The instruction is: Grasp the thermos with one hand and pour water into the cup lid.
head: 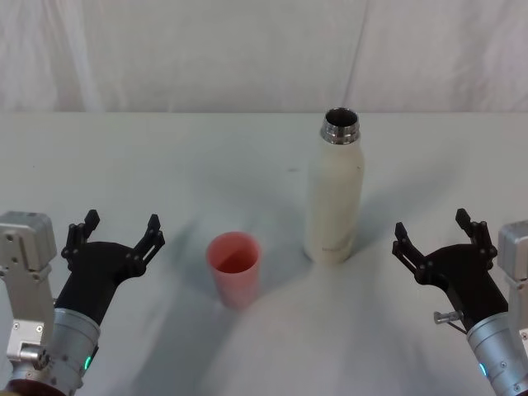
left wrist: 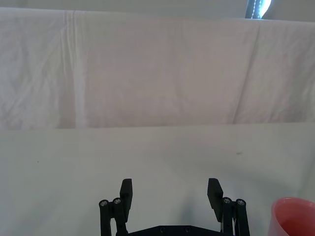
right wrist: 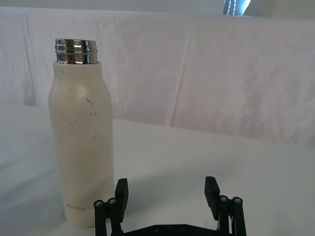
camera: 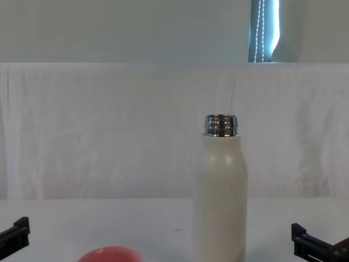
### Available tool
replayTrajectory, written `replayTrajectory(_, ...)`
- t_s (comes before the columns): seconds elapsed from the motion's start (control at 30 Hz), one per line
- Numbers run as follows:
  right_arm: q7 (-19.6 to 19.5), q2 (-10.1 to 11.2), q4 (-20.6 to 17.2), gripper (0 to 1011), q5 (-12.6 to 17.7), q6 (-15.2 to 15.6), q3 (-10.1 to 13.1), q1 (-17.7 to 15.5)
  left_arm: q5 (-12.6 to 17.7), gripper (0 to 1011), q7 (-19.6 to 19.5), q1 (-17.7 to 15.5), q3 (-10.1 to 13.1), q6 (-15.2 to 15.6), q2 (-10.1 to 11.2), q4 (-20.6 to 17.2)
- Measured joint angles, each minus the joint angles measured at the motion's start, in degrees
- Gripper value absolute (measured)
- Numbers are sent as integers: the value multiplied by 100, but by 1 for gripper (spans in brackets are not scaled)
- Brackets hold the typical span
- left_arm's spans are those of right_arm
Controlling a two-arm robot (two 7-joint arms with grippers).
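A white table [head: 148, 165] spreads across the foreground, matte and faintly shadowed. Behind it hangs a creased white cloth backdrop [camera: 109, 131] — its folds run mostly vertical. Above the cloth sits a plain pale wall [camera: 120, 30], and a narrow bright window strip [camera: 264, 30] — with a beaded cord — lets in bluish daylight.

left pincer [head: 119, 231]: fingers spread, low at near left | right pincer [head: 431, 232]: fingers spread, low at near right
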Motion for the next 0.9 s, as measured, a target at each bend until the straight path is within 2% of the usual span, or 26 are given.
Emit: replayTrajectory(0.9,0,0,0,1001,0,0,0,0,0,1001,0,0,0,0,0,0)
